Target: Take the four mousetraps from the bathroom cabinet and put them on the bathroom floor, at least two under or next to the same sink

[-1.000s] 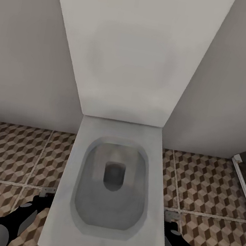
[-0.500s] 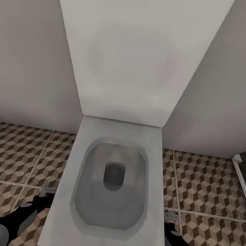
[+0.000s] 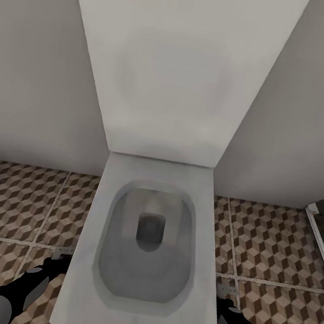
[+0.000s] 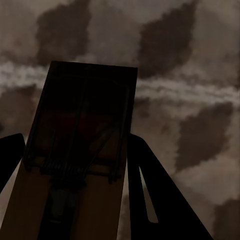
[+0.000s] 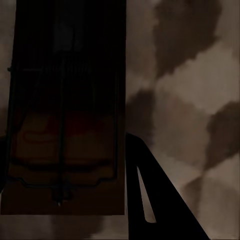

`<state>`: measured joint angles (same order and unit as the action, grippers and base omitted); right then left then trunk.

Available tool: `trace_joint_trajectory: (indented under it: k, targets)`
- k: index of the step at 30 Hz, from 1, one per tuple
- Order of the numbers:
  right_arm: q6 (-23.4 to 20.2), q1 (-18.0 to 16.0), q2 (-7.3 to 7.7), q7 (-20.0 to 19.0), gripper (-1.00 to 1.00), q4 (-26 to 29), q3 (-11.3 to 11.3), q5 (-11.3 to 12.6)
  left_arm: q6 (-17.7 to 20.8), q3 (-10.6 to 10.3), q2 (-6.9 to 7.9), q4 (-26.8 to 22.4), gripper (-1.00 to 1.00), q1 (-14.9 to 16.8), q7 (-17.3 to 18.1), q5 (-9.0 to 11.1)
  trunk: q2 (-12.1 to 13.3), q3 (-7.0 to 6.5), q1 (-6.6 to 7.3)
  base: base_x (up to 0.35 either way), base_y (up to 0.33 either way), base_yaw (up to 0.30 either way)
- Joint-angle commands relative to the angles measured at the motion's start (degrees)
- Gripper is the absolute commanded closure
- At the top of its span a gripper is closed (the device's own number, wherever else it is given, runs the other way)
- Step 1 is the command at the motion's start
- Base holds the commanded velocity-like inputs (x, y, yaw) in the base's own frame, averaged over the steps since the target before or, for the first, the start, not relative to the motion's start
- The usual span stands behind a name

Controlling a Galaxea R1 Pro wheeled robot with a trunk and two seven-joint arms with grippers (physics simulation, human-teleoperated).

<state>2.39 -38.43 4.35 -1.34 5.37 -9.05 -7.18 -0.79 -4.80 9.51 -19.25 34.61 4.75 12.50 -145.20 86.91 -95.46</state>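
1 mousetrap (image 4: 75, 150) is clamped in the left gripper (image 3: 57, 259), another mousetrap (image 5: 65, 115) in the right gripper (image 3: 226, 293); both are held low over the bathroom floor (image 3: 14, 201) flanking the toilet (image 3: 146, 243), long axes along the fingers.

A white toilet (image 3: 149, 243) stands against the grey wall (image 3: 37, 58), lid raised. Patterned bathroom floor (image 3: 14, 201) flanks it; left gripper (image 3: 57, 260) and right gripper (image 3: 225, 296) sit low beside the bowl.

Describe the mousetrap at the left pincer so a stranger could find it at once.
Start at the white toilet against the wall, then drop to the patterned floor tiles at its left front corner. There the left pincer carries a mousetrap: a flat brown wooden rectangle with dark wire parts.
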Motion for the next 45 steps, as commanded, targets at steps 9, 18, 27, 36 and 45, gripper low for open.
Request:
trace_joint_trajectory:
  k: [9,18,27,36,45]
  targets:
    - [-0.2,0.0,0.13,-0.4,1.0,-0.6,-0.4,-0.6,-0.1,-0.5,0.12,0.1,1.0,0.0,0.0,0.4,0.0,0.04,0.0,0.0,0.0,0.0]
    - [-0.2,0.0,0.13,-0.4,1.0,-0.6,-0.4,-0.6,-0.1,-0.5,0.07,0.1,1.0,0.0,0.0,0.4,0.0,0.04,0.0,0.0,0.0,0.0]
    - [-0.1,0.0,0.13,-0.4,1.0,-0.6,-0.4,-0.6,-0.1,-0.5,0.07,0.1,1.0,0.0,0.0,0.4,0.0,0.04,0.0,0.0,0.0,0.0]
    - [-0.1,0.0,0.13,-0.4,-1.0,-0.6,-0.4,-0.6,-0.1,-0.5,0.07,0.1,1.0,0.0,0.0,0.4,0.0,0.04,0.0,0.0,0.0,0.0]
    - [-0.1,0.0,0.15,-0.4,-1.0,-0.6,-0.4,-0.6,-0.1,-0.5,0.07,0.1,1.0,0.0,0.0,0.4,0.0,0.04,0.0,0.0,0.0,0.0]
